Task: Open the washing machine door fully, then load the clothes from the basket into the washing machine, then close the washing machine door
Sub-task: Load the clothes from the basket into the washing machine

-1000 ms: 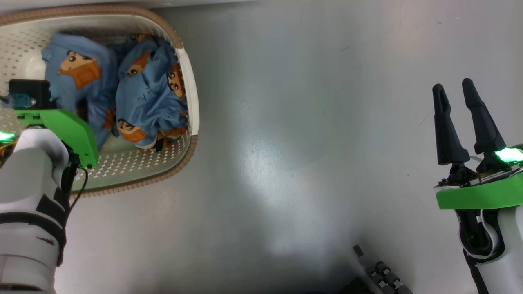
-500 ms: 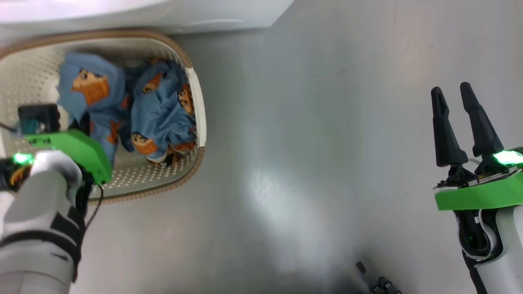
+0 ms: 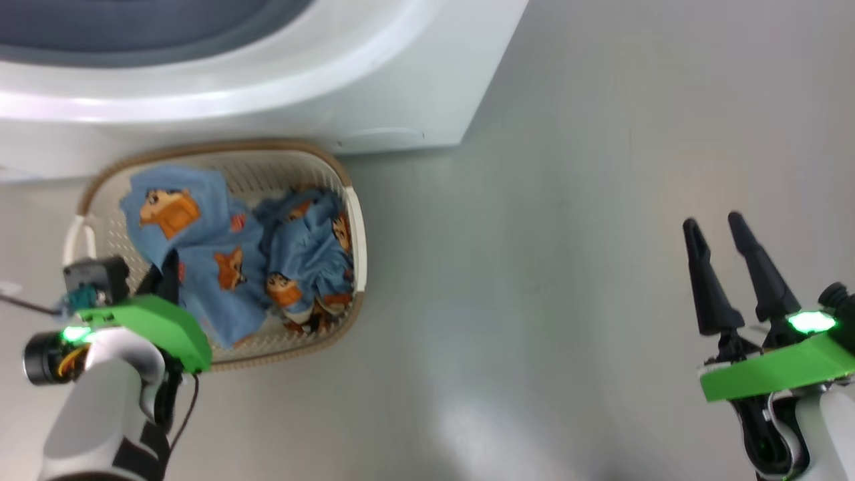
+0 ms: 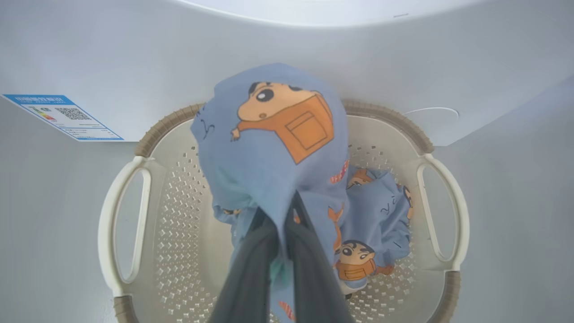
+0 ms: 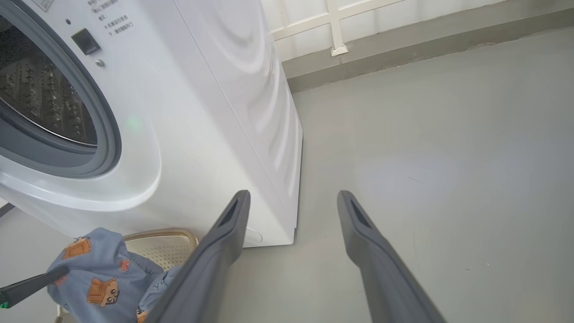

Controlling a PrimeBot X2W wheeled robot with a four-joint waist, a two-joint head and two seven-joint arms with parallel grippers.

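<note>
Washing machine (image 5: 215,134) stands on the grey floor (image 5: 448,157), with the mouth of its drum (image 5: 45,103) uncovered inside the grey gasket (image 5: 107,143). Basket (image 4: 385,119) sits against the machine's front, below that mouth.

Clothes: one blue cartoon-print garment (image 4: 278,148) hangs bunched above the basket. It is draped over the left gripper (image 4: 279,211), whose fingers are clenched on a fold of it. A second garment (image 4: 381,215) lies on the basket bottom beside it.

Right gripper (image 5: 291,197) hangs well apart over bare floor, fingers spread, holding nothing.

Assessment: the step in hand appears to be carrying the first garment up to the drum.

Recommended:
- Raise the garment until its trailing hem clears the brown rim, so the basket is not dragged.
- Pass it well inside the gasket before letting go, since cloth left on the lip would likely foul the door on closing.
</note>
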